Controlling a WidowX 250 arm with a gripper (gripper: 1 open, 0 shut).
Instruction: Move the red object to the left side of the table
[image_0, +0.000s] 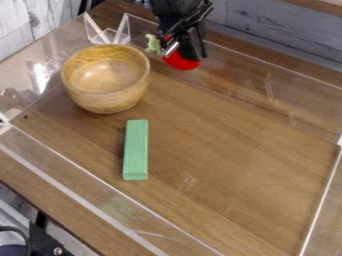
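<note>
The red object (178, 60) is a small round red toy fruit with a green leafy tip pointing left. It hangs just above the far part of the brown wood-grain table (227, 140), right of the wooden bowl. My gripper (183, 47) comes down from the top edge of the view and is shut on the red object, its dark fingers covering the fruit's upper half.
A wooden bowl (106, 77) stands at the far left. A flat green rectangular block (136, 149) lies in the middle-left of the table. Clear plastic walls (80, 30) edge the tabletop. The walls' pale corner edges show behind the bowl.
</note>
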